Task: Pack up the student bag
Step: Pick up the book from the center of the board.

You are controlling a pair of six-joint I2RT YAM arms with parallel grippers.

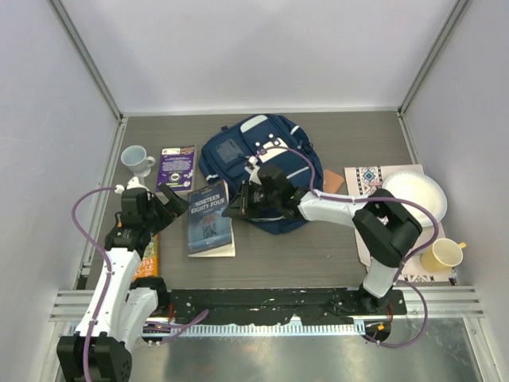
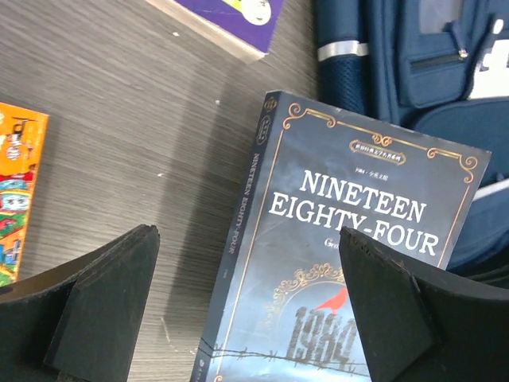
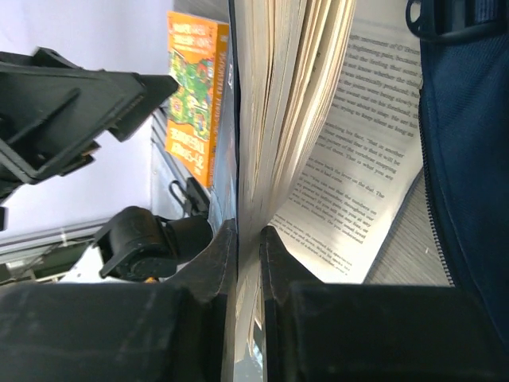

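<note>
Student bag [image 1: 274, 139] at far centre, against novel's [image 1: 208, 219] right edge; right gripper [image 3: 248, 235] pinched shut on novel's cover, presumably to lift it bagward; left gripper [image 2: 248, 235] wide open above novel's left side, leaving room.

The student bag [image 1: 262, 159] sits on the table [image 1: 318, 247] near its rear edge.
A novel [image 1: 211, 219] lies against its front-left side; a paperback [image 1: 176, 167] and mug [image 1: 137, 159] sit toward the rear-left corner, a plate [image 1: 413, 197] and cup [image 1: 443, 255] by the right edge.
</note>
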